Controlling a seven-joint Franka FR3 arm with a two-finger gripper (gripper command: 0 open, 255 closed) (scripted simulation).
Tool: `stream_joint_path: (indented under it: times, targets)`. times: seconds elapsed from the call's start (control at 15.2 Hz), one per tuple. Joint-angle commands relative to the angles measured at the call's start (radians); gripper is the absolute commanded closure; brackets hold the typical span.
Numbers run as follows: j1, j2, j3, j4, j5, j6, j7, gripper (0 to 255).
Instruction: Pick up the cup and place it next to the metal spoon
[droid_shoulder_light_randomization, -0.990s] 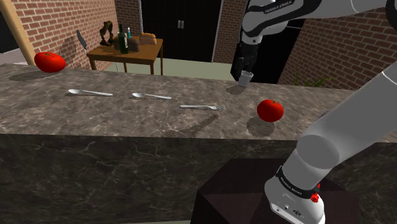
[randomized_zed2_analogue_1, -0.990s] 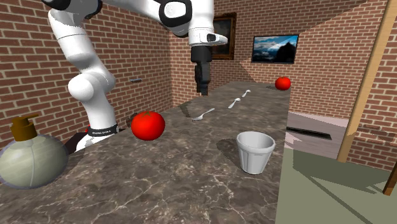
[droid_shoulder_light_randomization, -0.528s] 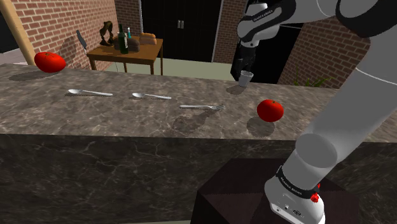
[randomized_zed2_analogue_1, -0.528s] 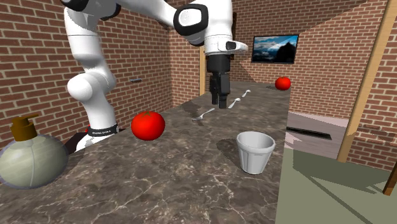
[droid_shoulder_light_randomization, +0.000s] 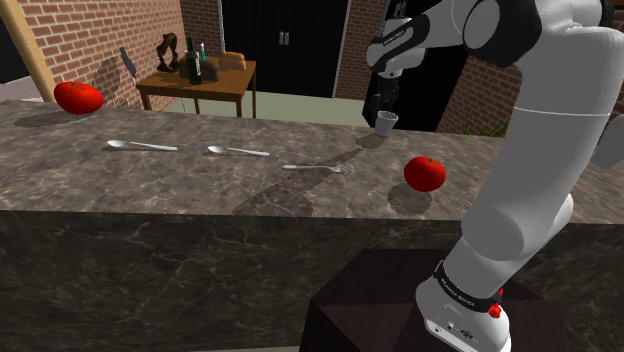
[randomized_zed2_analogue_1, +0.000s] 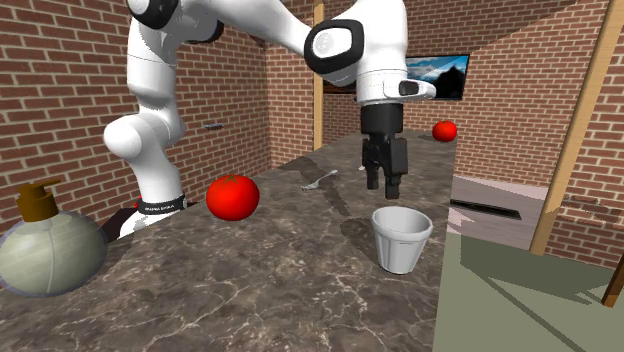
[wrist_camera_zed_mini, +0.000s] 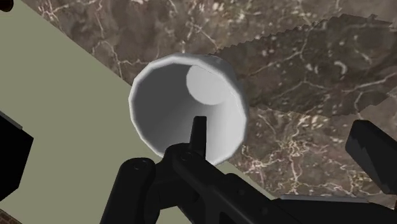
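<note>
The cup (droid_shoulder_light_randomization: 387, 123) is seen upright near the far edge of the tabletop (droid_shoulder_light_randomization: 200, 195), in the upper part of the shoulder view, right of the middle. The end effector (droid_shoulder_light_randomization: 380, 103) is held just above it and is pointed down.

In the second exterior view, the cup (randomized_zed2_analogue_1: 402, 238) is found right of the middle, close to the tabletop's (randomized_zed2_analogue_1: 270, 285) edge. The end effector (randomized_zed2_analogue_1: 385, 183) is hung just over the cup's rim. The cup is not touched.

In the wrist view, the end effector (wrist_camera_zed_mini: 286, 143) is shown open, with its fingers (wrist_camera_zed_mini: 199, 130) set wide apart. One finger is placed over the cup's (wrist_camera_zed_mini: 172, 95) mouth, and the other is kept outside the cup's wall. Nothing is held.

Two spoons (droid_shoulder_light_randomization: 140, 146) (droid_shoulder_light_randomization: 237, 151) are laid in a row at the left of the shoulder view, well apart from the cup. A red tomato (droid_shoulder_light_randomization: 424, 173) is set near the cup, lower in the frame.
</note>
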Motion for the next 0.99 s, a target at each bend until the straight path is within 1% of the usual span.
stream_joint_path:
  times: [0.0,0.46,0.92]
  targets:
    - [-0.020,0.051,-0.004,0.054,0.016,0.002,-0.022,0]
    - [-0.037,0.104,0.000,0.024,0.035,0.084,-0.033,0]
    - [-0.037,0.104,0.000,0.024,0.035,0.084,-0.033,0]
